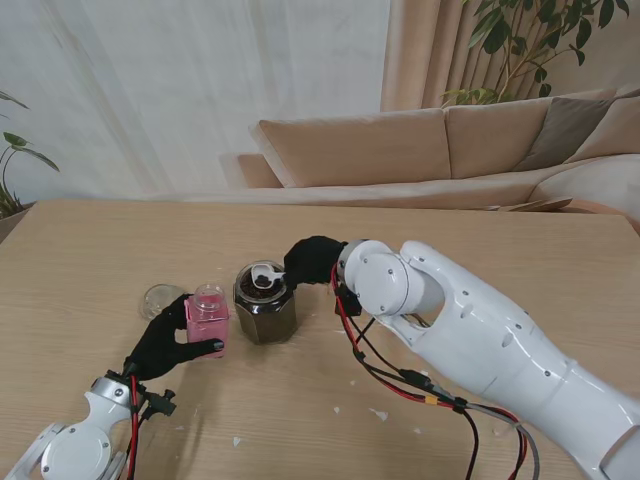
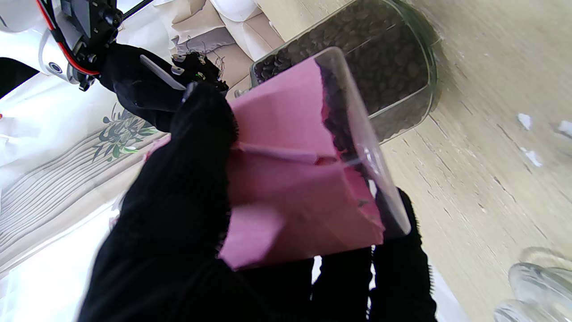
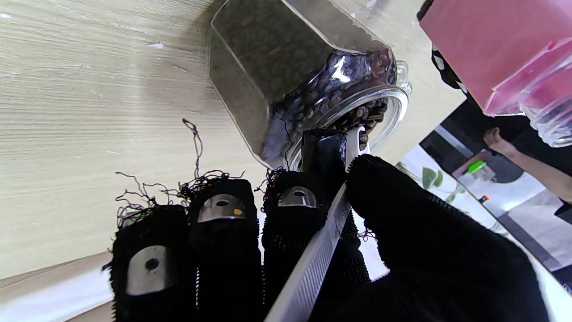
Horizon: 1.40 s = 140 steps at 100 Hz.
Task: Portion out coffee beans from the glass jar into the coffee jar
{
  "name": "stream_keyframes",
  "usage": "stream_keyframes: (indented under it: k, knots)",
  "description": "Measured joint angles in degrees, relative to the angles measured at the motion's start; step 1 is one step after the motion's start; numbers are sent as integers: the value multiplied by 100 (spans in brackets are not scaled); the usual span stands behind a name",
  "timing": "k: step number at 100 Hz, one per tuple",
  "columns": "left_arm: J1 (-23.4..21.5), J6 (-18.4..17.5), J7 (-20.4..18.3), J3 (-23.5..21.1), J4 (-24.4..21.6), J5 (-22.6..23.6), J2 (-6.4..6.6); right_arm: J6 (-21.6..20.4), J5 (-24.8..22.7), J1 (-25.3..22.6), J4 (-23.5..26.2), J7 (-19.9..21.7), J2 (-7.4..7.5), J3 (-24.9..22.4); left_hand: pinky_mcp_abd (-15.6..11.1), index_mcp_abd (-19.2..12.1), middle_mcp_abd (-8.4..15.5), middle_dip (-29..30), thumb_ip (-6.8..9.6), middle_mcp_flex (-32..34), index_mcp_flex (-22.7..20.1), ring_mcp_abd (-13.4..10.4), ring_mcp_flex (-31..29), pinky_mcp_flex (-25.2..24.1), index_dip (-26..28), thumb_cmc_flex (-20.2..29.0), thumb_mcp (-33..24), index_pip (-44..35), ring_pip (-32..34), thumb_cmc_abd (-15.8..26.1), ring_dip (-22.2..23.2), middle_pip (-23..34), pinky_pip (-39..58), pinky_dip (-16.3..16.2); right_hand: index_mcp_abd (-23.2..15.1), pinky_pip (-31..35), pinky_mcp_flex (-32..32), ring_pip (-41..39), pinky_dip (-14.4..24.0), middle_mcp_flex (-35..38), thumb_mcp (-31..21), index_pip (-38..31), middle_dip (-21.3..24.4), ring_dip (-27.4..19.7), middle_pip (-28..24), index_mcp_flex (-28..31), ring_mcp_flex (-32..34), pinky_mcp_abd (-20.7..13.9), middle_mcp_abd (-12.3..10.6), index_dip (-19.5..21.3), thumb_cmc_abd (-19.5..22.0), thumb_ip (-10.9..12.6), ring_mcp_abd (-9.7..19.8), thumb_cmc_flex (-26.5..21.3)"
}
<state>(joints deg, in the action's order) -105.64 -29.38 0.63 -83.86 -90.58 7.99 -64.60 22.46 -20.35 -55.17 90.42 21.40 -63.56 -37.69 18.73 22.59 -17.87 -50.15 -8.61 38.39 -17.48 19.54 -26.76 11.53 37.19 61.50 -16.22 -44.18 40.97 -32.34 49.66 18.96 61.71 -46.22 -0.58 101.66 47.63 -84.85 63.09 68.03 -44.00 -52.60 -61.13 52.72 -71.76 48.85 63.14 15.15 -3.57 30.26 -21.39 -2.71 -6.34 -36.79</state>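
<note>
A hexagonal glass jar [image 1: 265, 305] [image 2: 380, 67] [image 3: 286, 67] nearly full of dark coffee beans stands open in the middle of the table. My right hand [image 1: 312, 260] [image 3: 339, 250], in a black glove, is shut on the handle of a white spoon [image 1: 265, 273] [image 3: 326, 241] whose bowl sits over the jar's mouth with beans in it. Just left of the jar, my left hand [image 1: 165, 345] [image 2: 178, 214] is shut on a small clear coffee jar with a pink label [image 1: 207, 320] [image 2: 295, 179] [image 3: 500, 49], held upright and open-topped.
A round clear glass lid [image 1: 162, 297] [image 2: 536, 286] lies on the table left of the pink jar. Small white flecks [image 1: 380, 413] dot the wooden table nearer to me. A beige sofa [image 1: 440, 150] stands beyond the far edge.
</note>
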Motion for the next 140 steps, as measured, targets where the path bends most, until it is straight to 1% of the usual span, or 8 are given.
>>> stream_keyframes:
  k: [18, 33, 62, 73, 86, 96, 127, 140]
  knots:
    - [12, 53, 3, 47, 0, 29, 5, 104, 42, -177, 181, 1, 13, -234, 0, 0, 0, 0, 0, 0, 0, 0, 0, 0, 0, 0, 0, 0, 0, 0, 0, 0, 0, 0, 0, 35, 1, -1, 0, 0, 0, 0, 0, 0, -7, 0, 1, 0, 3, 0, 0, 0, 0, -2]
    - [35, 116, 11, 109, 0, 60, 5, 162, -17, -368, 462, -18, 52, -427, 0, 0, 0, 0, 0, 0, 0, 0, 0, 0, 0, 0, 0, 0, 0, 0, 0, 0, 0, 0, 0, 36, 1, -5, 0, 0, 0, 0, 0, 0, -7, 0, 2, 2, 9, -1, 0, 0, 0, -3]
    - [91, 179, 24, 197, 19, 123, 5, 205, -353, -749, 1111, -99, 127, -686, 0, 0, 0, 0, 0, 0, 0, 0, 0, 0, 0, 0, 0, 0, 0, 0, 0, 0, 0, 0, 4, 37, 2, -60, 0, 0, 0, 0, 0, 0, -9, 0, 2, 8, 28, -2, 0, 0, 0, -24]
    - [106, 211, 25, 221, 25, 140, 5, 138, -528, -854, 1299, -124, 150, -702, 0, 0, 0, 0, 0, 0, 0, 0, 0, 0, 0, 0, 0, 0, 0, 0, 0, 0, 0, 0, 4, 37, 2, -60, 0, 0, 0, 0, 0, 0, -9, 0, 2, 9, 29, -2, 0, 0, 0, -24]
    - [111, 238, 25, 242, 25, 166, 5, -38, -718, -983, 1469, -178, 165, -703, 0, 0, 0, 0, 0, 0, 0, 0, 0, 0, 0, 0, 0, 0, 0, 0, 0, 0, 0, 0, 4, 37, 3, -60, 0, 0, 0, 0, 0, 0, -9, 0, 3, 10, 29, -2, 0, 0, 0, -24]
    - [111, 251, 17, 258, 25, 176, 7, -133, -945, -1062, 1574, -216, 173, -671, 0, 0, 0, 0, 0, 0, 0, 0, 0, 0, 0, 0, 0, 0, 0, 0, 0, 0, 0, 0, 4, 38, 6, -60, 0, 0, 0, 0, 0, 0, -9, 0, 3, 10, 29, -2, 0, 0, 0, -25]
    - [112, 287, 16, 279, 22, 200, 8, -330, -1220, -1238, 1812, -260, 193, -602, 0, 0, 0, 0, 0, 0, 0, 0, 0, 0, 0, 0, 0, 0, 0, 0, 0, 0, -1, 0, 4, 38, 49, -60, 0, 0, 0, 0, 0, 0, -9, 1, 5, 10, 29, -2, -2, 0, 0, -25]
    - [113, 289, 11, 289, 20, 200, 10, -445, -1527, -1253, 1837, -283, 201, -517, 0, 0, 0, 0, 0, 0, 0, 0, 0, 0, 0, 0, 0, 0, 0, 0, 0, 0, -1, 0, 4, 38, 50, -61, 0, 1, 0, 0, 0, 0, -9, 1, 6, 10, 29, -2, -2, 0, -1, -25]
